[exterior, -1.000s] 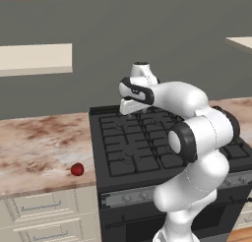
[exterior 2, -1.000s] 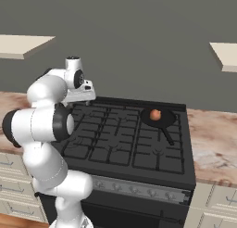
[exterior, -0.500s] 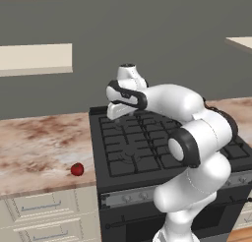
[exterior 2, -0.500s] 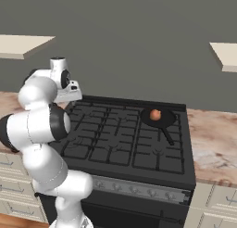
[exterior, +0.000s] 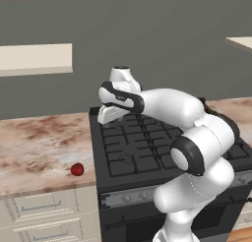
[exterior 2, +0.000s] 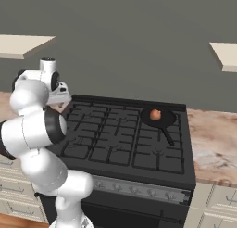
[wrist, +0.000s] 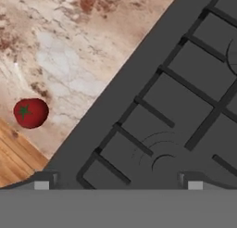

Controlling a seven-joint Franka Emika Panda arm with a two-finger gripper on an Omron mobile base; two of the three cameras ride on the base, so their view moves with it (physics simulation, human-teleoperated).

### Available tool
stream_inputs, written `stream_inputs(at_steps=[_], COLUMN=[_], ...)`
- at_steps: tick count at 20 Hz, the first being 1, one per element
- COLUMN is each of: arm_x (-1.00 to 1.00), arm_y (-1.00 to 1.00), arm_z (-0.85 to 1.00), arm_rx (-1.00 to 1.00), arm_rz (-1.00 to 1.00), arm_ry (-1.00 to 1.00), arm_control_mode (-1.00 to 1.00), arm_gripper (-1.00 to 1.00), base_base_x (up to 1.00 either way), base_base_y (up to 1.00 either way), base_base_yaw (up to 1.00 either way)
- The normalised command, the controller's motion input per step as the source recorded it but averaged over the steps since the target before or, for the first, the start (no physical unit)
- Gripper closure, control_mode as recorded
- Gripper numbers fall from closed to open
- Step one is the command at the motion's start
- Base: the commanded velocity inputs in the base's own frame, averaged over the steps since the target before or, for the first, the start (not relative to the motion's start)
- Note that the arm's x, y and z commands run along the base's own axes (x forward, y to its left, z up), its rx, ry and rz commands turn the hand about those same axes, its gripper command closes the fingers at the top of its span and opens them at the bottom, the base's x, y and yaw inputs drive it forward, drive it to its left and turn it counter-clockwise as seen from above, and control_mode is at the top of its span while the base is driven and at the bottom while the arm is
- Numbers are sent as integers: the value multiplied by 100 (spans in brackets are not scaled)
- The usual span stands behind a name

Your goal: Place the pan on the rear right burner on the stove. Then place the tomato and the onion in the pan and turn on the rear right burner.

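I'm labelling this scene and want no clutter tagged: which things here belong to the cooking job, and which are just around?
Belong to the job:
pan on the stove's rear right burner
onion in the pan
tomato on the counter, left of the stove
gripper

Just around:
marble counter
cabinet drawers
wall shelves

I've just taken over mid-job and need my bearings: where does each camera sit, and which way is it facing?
Left base view: behind the arm's left, facing the stove and the counter holding the tomato; arm rises lower right.
Right base view: behind the arm's right, facing the pan holding the onion; arm at left.
Hand view: looking down along the gripper at the stove's left edge.
Left base and hand views share the tomato.
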Motion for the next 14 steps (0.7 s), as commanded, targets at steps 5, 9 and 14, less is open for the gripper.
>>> stream_inputs(at_steps=[5,9,14], arm_x=[-51,-45,-5], arm_y=[27,37,28], arm_z=[-5,0,0], arm_rx=[11,6,0], arm_rz=[10,10,5], arm_ry=[1,1,5], arm_control_mode=[-100,-100,-100], arm_gripper=[-100,-100,-100], base_base_x=[0,0,0], base_base_y=[0,0,0], base_base_yaw=[0,0,0])
